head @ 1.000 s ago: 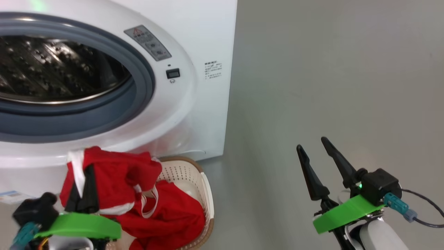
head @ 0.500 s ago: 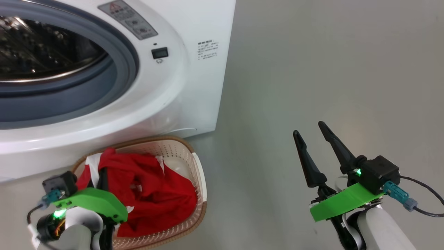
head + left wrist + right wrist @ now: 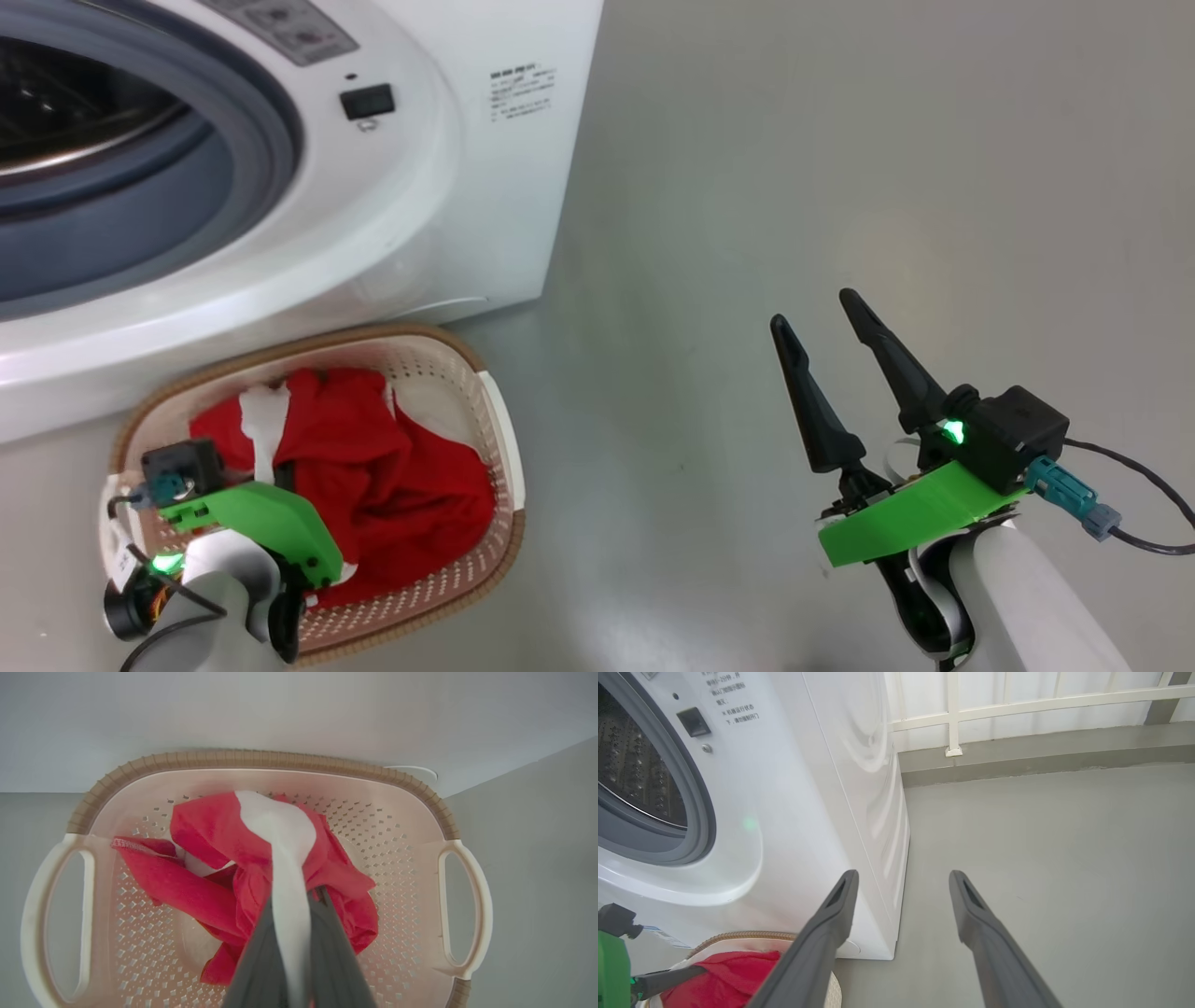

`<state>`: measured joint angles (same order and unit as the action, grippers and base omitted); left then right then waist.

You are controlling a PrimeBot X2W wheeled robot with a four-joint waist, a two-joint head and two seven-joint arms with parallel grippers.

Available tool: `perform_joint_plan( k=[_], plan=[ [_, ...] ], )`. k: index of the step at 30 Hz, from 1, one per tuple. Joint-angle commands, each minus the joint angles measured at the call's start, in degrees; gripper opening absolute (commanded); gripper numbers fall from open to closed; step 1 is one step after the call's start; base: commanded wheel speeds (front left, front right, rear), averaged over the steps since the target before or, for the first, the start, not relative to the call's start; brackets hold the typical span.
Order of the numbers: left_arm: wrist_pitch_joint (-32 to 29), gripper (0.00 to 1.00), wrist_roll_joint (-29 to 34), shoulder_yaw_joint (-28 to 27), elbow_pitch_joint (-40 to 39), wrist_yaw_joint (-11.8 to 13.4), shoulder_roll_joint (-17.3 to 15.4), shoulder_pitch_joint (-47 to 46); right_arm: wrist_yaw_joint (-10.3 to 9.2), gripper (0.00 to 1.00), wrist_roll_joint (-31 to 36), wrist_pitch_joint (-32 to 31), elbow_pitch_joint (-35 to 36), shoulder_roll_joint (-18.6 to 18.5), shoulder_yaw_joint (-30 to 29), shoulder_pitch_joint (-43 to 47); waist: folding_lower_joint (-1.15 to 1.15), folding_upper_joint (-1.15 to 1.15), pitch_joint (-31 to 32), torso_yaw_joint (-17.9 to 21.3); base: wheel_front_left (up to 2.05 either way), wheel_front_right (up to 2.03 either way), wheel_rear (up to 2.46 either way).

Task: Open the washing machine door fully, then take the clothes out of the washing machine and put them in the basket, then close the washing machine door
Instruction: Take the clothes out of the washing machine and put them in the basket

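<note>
The white washing machine (image 3: 448,187) stands at the upper left, its grey rubber ring (image 3: 252,121) and steel drum (image 3: 635,770) uncovered; its door is out of view. The cream basket (image 3: 504,448) sits on the floor against the machine's front. The red clothes (image 3: 411,476) lie bunched inside it. My left gripper (image 3: 292,896) is down in the basket (image 3: 261,758), shut on a white strip of the clothes (image 3: 210,830). In the head view its fingers (image 3: 283,478) dip into the fabric. My right gripper (image 3: 812,311) is open over bare floor to the right, holding nothing.
Grey floor (image 3: 840,140) stretches to the right of the machine. A white railing (image 3: 952,714) runs along the back wall beyond the machine's side. A dark cable (image 3: 1139,541) trails from my right wrist.
The head camera has tilted down, sliding the machine up and left. My left gripper has lowered the red clothes from above the rim down into the basket. The right gripper's opening is unchanged.
</note>
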<state>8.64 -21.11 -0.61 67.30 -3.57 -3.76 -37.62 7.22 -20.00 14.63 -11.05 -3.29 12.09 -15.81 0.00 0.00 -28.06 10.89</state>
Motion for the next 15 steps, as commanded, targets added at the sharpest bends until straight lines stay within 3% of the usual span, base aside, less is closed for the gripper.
perform_joint_plan(
  k=[1,10,11,12,13,15],
  plan=[
    [0.13,0.00,0.63,-0.86,0.57,-0.18,-1.90,-0.33,0.26,1.00,-0.38,0.37,1.43,0.22,1.53,-0.98,0.00,0.00,-1.85,1.29,0.00,0.00,0.00],
    [-0.28,0.00,0.90,0.56,5.01,-0.61,-2.34,-3.47,0.26,1.00,-0.88,0.37,1.19,0.39,1.64,-2.53,0.00,0.00,-4.25,2.29,0.00,0.00,0.00],
    [0.12,0.22,1.00,0.75,5.16,-0.62,-2.39,-3.60,0.26,1.00,-0.96,0.37,1.13,0.39,1.59,-2.56,0.00,0.00,-4.21,2.28,0.00,0.00,0.00],
    [0.43,0.84,1.09,0.94,5.31,-0.63,-2.45,-3.66,0.26,1.00,-1.01,0.37,1.05,0.39,1.53,-2.57,0.00,0.00,-4.10,2.26,0.00,0.00,0.00],
    [0.74,1.00,1.21,1.16,5.44,-0.67,-2.48,-3.65,0.26,1.00,-1.04,0.37,0.93,0.39,1.43,-2.57,0.00,0.00,-3.82,2.19,0.00,0.00,0.00],
    [1.73,1.00,1.11,1.31,5.61,-0.91,-2.44,-3.48,0.26,1.00,-1.00,0.37,0.78,0.40,1.17,-2.54,0.00,0.00,-3.10,1.95,0.00,0.00,0.00]
  ],
)
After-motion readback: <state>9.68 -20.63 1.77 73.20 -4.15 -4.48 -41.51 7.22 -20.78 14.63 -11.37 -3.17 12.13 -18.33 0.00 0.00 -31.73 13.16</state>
